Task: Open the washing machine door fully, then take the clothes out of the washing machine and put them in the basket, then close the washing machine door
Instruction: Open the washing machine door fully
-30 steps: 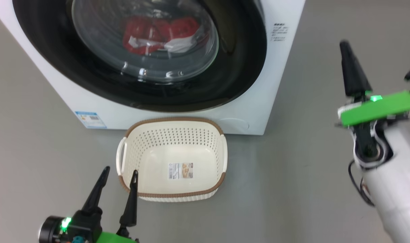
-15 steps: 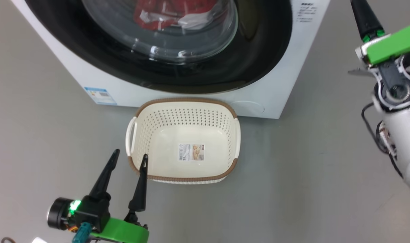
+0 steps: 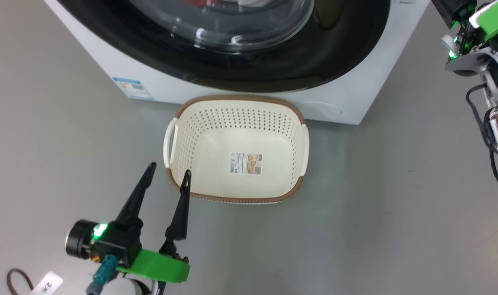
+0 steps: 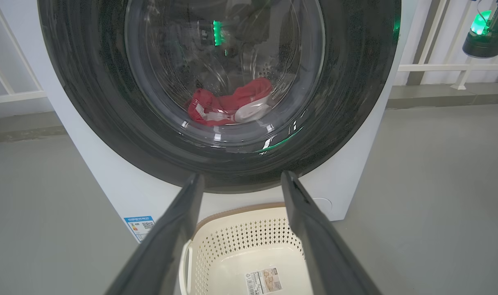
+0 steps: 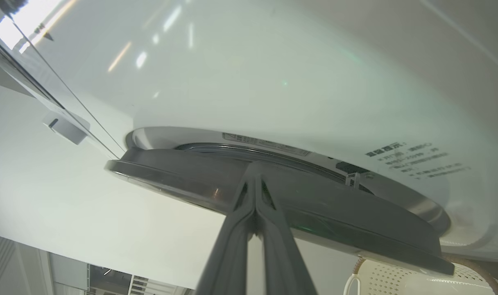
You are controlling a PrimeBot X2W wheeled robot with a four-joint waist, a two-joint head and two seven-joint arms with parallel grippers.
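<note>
Down on the grey floor (image 3: 376,205) in front of me sits one big white box-shaped front-loading washing machine (image 3: 171,88). Its large round door (image 4: 89,106), with a glossy black rim and a bulging clear glass window, looks shut or barely cracked. I honestly can't tell which from the right wrist view.

My right fingers (image 5: 238,223) are pressed fully together with nothing between them, tips right at the door's outer edge. My left fingers (image 3: 180,200) are spread as wide as they go and hold nothing. They hover well above the near-left corner of the small cream-white perforated plastic basket (image 3: 241,98) with the brown woven-look rim.

Handling, as I read it: the door is stiff and hinged, and that glossy rim looks slippery. I'd hook behind the edge rather than pinch it, and stay off the glass.

The bright red clothes (image 4: 249,92) with white panels lie low in the drum behind the window. They'll be soft, light and floppy, so I'd grab deep into the middle of the bunch and expect some trailing.

The basket is empty, just in front of the machine's base. It looks light enough to scoot if bumped.

Count: one machine, one door, one basket with two white handles, one red heap. How many garments are in that heap I can't tell through the glass.
</note>
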